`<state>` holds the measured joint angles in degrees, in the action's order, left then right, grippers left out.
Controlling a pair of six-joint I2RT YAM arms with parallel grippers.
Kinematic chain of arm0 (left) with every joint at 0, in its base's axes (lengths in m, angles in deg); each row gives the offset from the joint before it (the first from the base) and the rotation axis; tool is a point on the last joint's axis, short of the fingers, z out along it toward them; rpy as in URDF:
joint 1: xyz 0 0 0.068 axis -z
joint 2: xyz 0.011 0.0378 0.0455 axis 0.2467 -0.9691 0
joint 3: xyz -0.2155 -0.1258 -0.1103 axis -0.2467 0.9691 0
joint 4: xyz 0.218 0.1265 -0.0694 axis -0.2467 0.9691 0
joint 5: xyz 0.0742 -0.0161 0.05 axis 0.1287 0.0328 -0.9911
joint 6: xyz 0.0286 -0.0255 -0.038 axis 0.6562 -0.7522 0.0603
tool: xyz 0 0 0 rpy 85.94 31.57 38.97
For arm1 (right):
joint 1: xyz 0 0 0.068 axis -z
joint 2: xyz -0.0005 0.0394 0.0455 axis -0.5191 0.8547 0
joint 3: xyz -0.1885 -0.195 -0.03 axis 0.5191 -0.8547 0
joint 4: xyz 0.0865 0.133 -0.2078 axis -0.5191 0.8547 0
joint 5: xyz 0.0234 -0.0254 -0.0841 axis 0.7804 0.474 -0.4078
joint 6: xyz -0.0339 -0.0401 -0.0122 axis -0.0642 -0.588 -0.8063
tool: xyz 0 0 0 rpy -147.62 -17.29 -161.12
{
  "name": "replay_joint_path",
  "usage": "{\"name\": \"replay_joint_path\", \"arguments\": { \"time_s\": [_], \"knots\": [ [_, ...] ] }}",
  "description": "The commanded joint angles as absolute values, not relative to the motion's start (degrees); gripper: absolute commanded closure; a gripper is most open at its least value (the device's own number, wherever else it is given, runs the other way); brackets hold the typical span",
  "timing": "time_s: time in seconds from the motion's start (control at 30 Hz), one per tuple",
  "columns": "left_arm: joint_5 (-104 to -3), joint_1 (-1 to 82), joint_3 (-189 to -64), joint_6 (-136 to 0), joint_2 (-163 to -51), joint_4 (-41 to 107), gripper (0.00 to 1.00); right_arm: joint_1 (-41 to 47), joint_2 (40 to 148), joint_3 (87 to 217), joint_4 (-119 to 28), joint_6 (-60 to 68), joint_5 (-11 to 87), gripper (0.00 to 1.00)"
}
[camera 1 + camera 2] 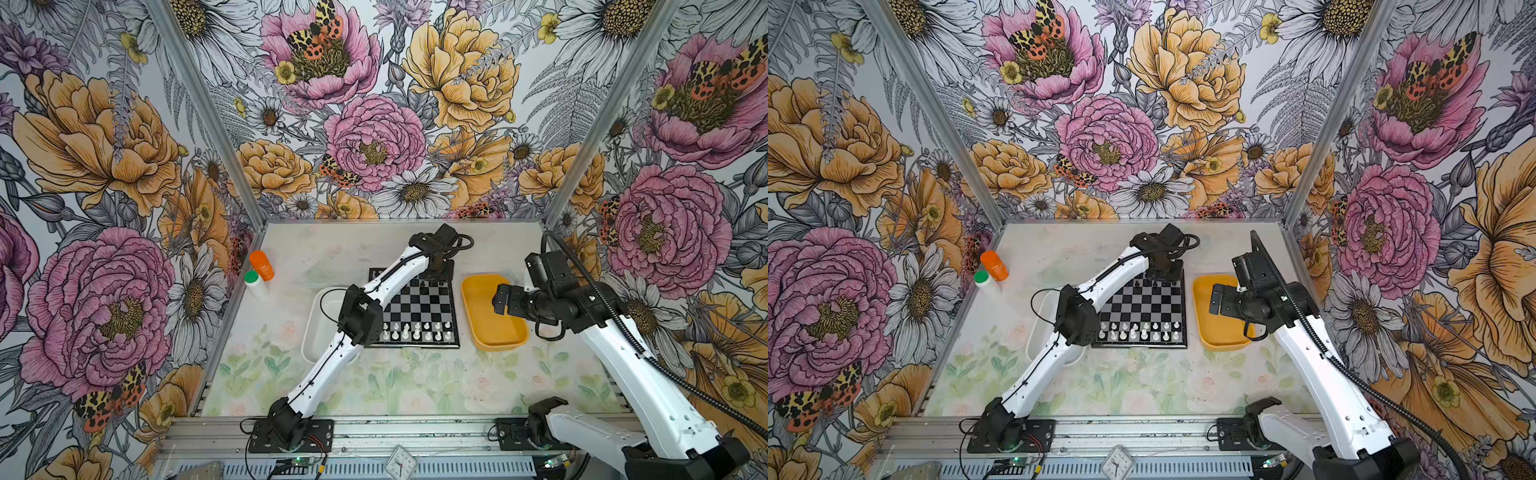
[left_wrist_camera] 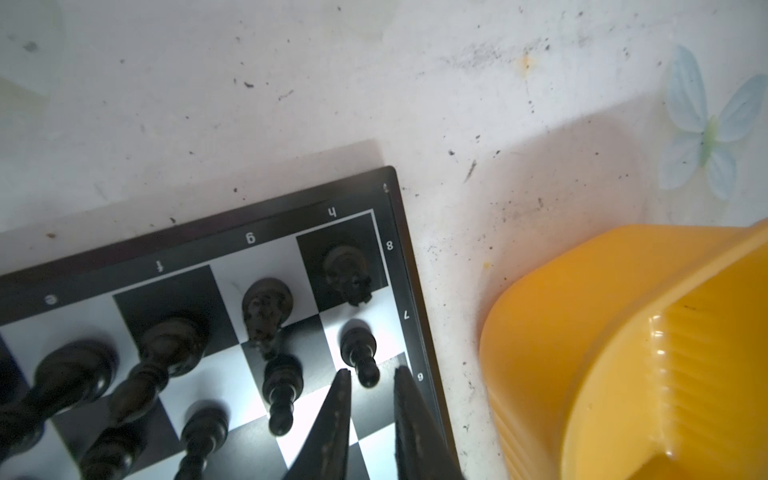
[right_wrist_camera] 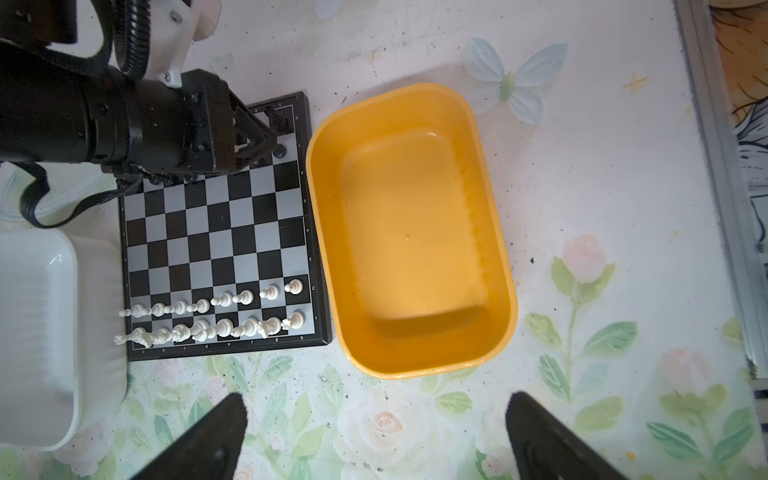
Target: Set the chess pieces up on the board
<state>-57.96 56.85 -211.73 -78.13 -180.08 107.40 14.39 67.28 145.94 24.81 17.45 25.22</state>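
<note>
We are logging the left jaws slightly parted, clamping nothing. The black pawn (image 2: 358, 349) is standing free between their tips, on the board's (image 2: 291, 220) edge file. The right jaws are gaping empty, with the yellow tray (image 3: 490, 249) ahead of them. We are judging the pawn light, rigid, glossy and tippy, best pinched gently at its narrow neck.

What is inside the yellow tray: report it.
Nothing: the right wrist view shows the whole yellow tray with a bare floor and nothing lying on it. In a top view the right arm covers part of it.
</note>
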Motion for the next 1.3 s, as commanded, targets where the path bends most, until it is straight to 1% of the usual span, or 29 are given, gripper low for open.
{"name": "replay_joint_path", "arguments": {
  "time_s": [0.0,0.2,0.3,0.33,0.4,0.47,0.5,0.63,0.73,0.77,0.83,1.0,1.13,1.17,1.27],
  "knots": [
    [-57.0,56.6,-213.1,-77.8,-179.7,105.8,0.78,14.8,66.3,146.4,25.2,17.9,25.1,0.00],
    [-59.0,56.7,-212.5,-77.2,-173.9,105.7,0.72,14.9,66.9,146.8,25.1,17.2,24.8,0.00],
    [-60.7,56.6,-211.5,-76.3,-169.6,105.8,0.63,14.9,68.1,147.6,25.1,16.2,23.9,0.00],
    [-61.1,56.4,-211.1,-75.9,-168.0,105.7,0.56,15.0,68.5,148.0,25.0,15.8,23.5,0.00],
    [-61.2,55.9,-210.6,-74.5,-165.2,105.9,0.39,15.1,69.3,148.9,24.6,14.9,22.9,0.00],
    [-61.7,54.8,-209.1,-74.0,-161.5,105.8,0.10,15.3,70.3,150.0,24.1,14.0,22.4,0.00],
    [-62.1,54.1,-208.2,-73.7,-159.7,105.9,0.02,15.4,70.8,150.3,23.8,13.5,22.2,0.00],
    [-67.8,52.0,-200.4,-70.7,-150.2,105.8,0.01,16.2,72.6,151.7,22.2,11.9,21.1,0.00],
    [-74.2,50.4,-190.8,-69.0,-142.0,105.3,0.01,16.8,73.6,152.0,21.0,11.2,20.9,0.00],
    [-76.7,49.7,-186.4,-69.0,-139.0,104.8,0.01,17.0,73.8,151.9,20.5,11.2,20.5,0.00],
    [-78.2,47.6,-176.9,-69.4,-132.6,102.1,0.01,17.3,74.0,151.3,19.2,11.0,19.7,0.00],
    [-76.6,39.8,-149.6,-72.8,-110.9,88.3,0.01,18.3,74.5,150.1,16.0,10.3,18.2,0.00],
    [-82.4,33.5,-127.3,-72.9,-93.1,75.3,0.01,18.7,72.0,146.3,10.4,9.4,14.2,0.00],
    [-83.3,31.6,-123.1,-73.2,-89.2,73.3,0.01,19.0,70.8,144.2,8.1,9.0,13.1,0.00],
    [-84.2,27.7,-115.5,-73.4,-82.7,70.6,0.01,19.1,66.7,137.3,0.7,7.4,10.4,0.00]
  ]
}}
